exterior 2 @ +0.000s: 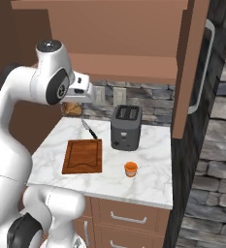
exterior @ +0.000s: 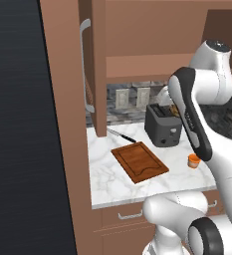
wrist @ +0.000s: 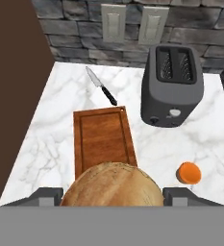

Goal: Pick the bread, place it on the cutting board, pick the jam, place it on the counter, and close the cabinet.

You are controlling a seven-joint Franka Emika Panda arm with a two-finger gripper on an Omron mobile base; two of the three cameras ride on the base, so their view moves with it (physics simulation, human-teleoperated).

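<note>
In the hand view the tan-brown bread [wrist: 112,188] sits between my fingertips, and my gripper [wrist: 112,198] is shut on it. It hangs well above the counter [wrist: 56,129], over the near end of the reddish-brown cutting board [wrist: 103,139]. The right base view shows the bread [exterior 2: 72,109] under my gripper [exterior 2: 73,102], high above the back left of the board [exterior 2: 83,156]. The orange jam [wrist: 188,173] jar stands on the marble right of the board, also seen as the jam [exterior 2: 130,169] [exterior: 193,161]. The cabinet [exterior 2: 189,68] door stands open.
A dark grey toaster [exterior 2: 126,127] stands behind the jam, near the stone wall. A knife [wrist: 101,85] lies on the marble just beyond the board's far end. A tall brown panel [exterior: 62,124] borders the counter on the left. Drawers [exterior 2: 129,218] sit below.
</note>
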